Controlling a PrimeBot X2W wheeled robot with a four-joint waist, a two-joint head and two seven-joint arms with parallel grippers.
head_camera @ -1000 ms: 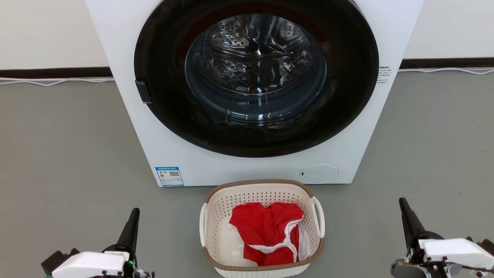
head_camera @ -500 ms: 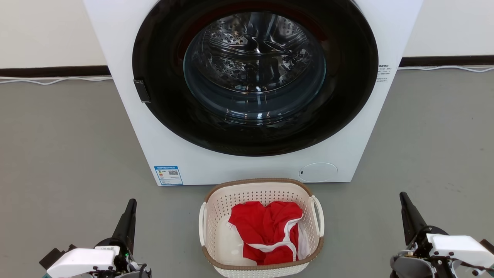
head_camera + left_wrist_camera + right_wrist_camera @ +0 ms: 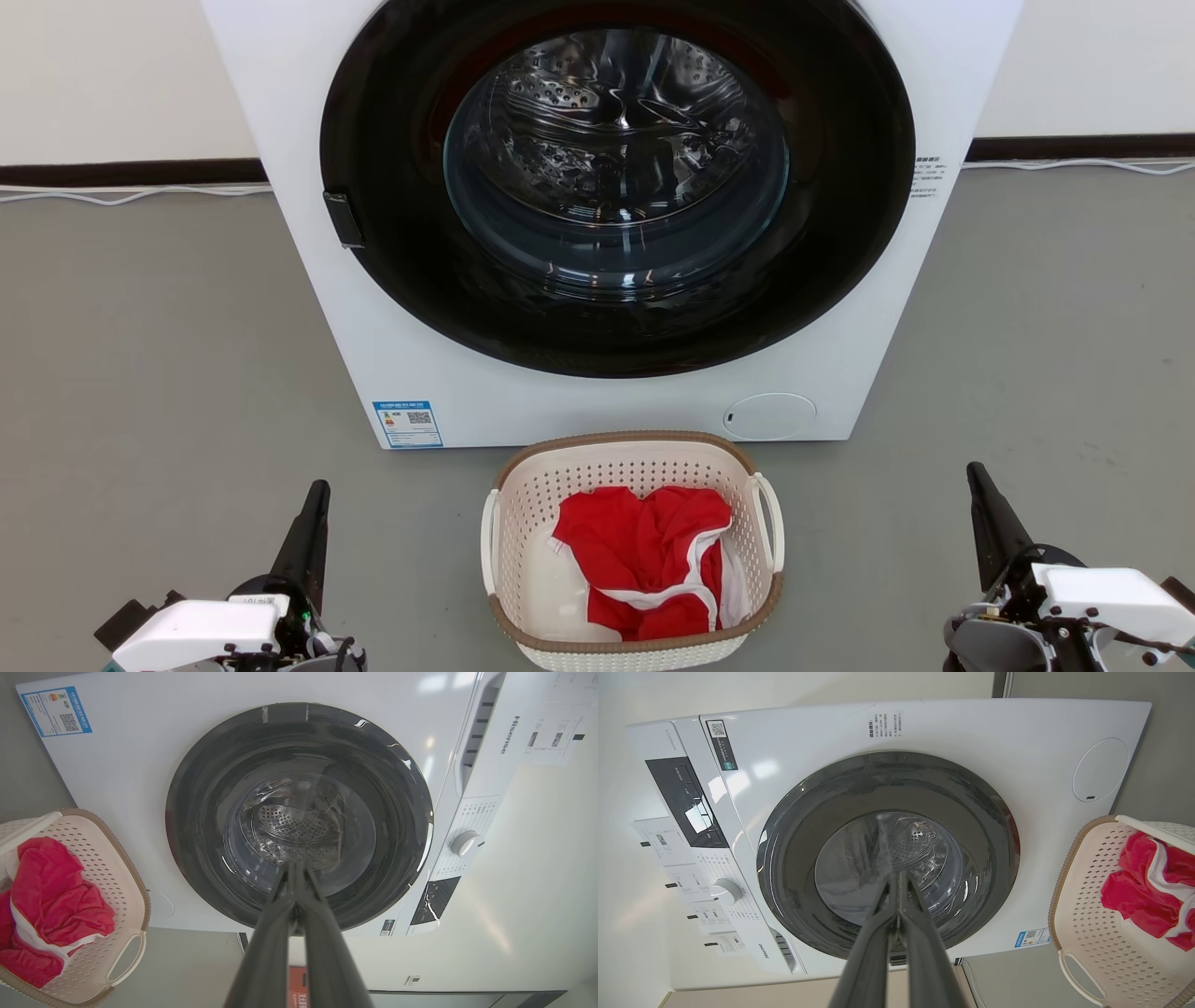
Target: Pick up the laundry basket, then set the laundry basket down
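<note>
The laundry basket (image 3: 523,523), cream-white with a brown rim and white loop handles, stands on the grey floor before the washing machine, holding a red and white garment (image 3: 644,560). My left gripper (image 3: 318,493) is shut and empty, well to the basket's left, fingers pointing forward. On the far right my right gripper (image 3: 974,472) is shut too, holding nothing. In the left wrist view the basket (image 3: 117,882) lies at the lower left beside the shut left gripper (image 3: 293,865). The right wrist view has the basket (image 3: 1083,914) at its right edge and the shut right gripper (image 3: 896,876).
The white washing machine (image 3: 392,355) with its closed round glass door (image 3: 616,177) stands just behind the basket. A pale wall with dark skirting and a white cable (image 3: 121,198) runs along the back. Grey floor (image 3: 140,373) lies on both sides.
Over the first half second both grippers rose a little in the head view and the picture shifted slightly. Since then nothing has moved.
</note>
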